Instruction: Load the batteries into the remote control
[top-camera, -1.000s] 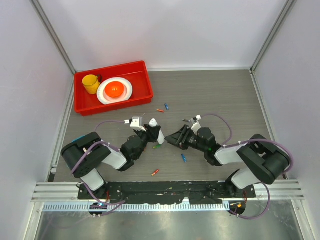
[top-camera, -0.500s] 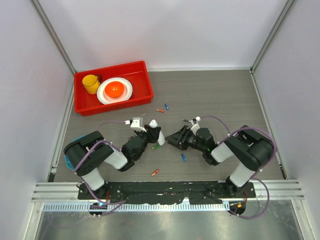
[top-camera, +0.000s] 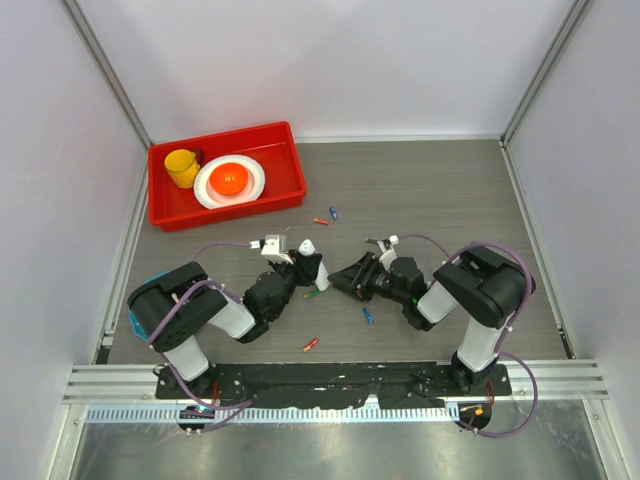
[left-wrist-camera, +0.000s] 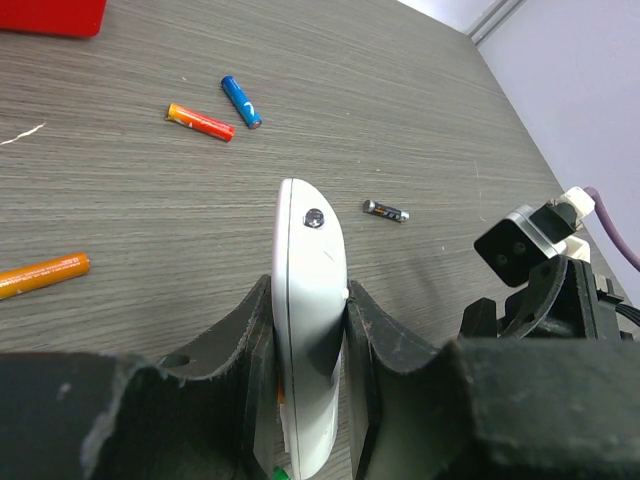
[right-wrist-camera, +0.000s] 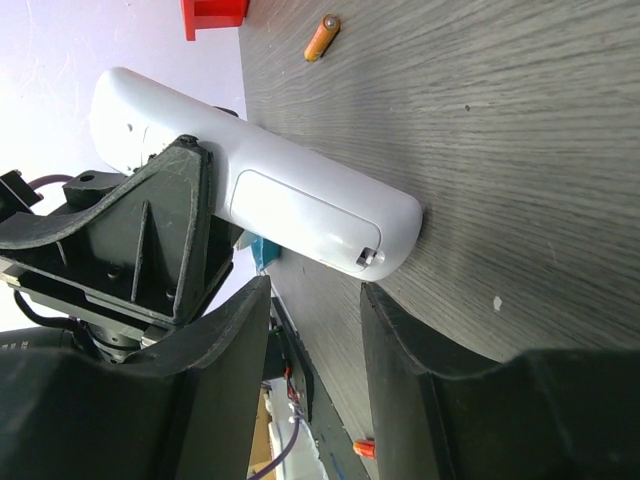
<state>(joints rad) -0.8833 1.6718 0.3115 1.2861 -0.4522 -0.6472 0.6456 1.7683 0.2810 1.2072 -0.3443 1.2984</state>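
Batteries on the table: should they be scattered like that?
They lie loose: a red-orange battery beside a blue battery, a dark battery apart. The remote control stands edge-up, clamped in the left pincer.

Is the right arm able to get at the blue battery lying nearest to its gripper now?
Probably yes: the blue battery lies bare on the table just beside the right gripper, which is open and holds nothing.
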